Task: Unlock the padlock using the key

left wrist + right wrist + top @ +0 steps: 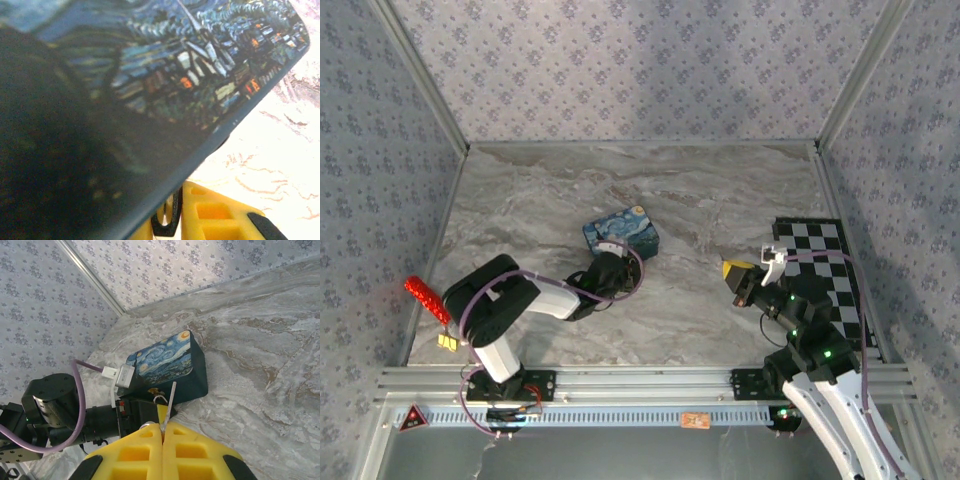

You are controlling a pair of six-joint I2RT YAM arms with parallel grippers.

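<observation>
— Yellow foam is what I'm seeing nearest: the right pincer [162, 427] is pressing its two pads tight together, and a thin pale key [171, 395] is sticking up from the seam between them.
— So it's pinching the key. Where is that pincer hanging?
— Over the right side of the counter [700, 200], just beside a checkered mat [825, 245], and it's pointing toward the middle.
— And the left pincer [605, 270]?
— It's reaching in low against the near side of the blue box [620, 232] with the starry-night print. One yellow finger [215, 215] is poking out beneath the box's edge. The rest is blurring into a dark mass, so I can't tell whether that pincer is spread or pressed together.
— Is the padlock showing?
— A small black piece with a pale slit, which I'm taking for the padlock [175, 217], is sitting right under the box's lower edge, just beside that yellow finger. It's too blurred to say more.
— Anything else lying around?
— A red stick [425, 298] is lying at the counter's left edge, well apart from the box. Farther back, flower-patterned walls [620, 70] are closing in the counter.
</observation>
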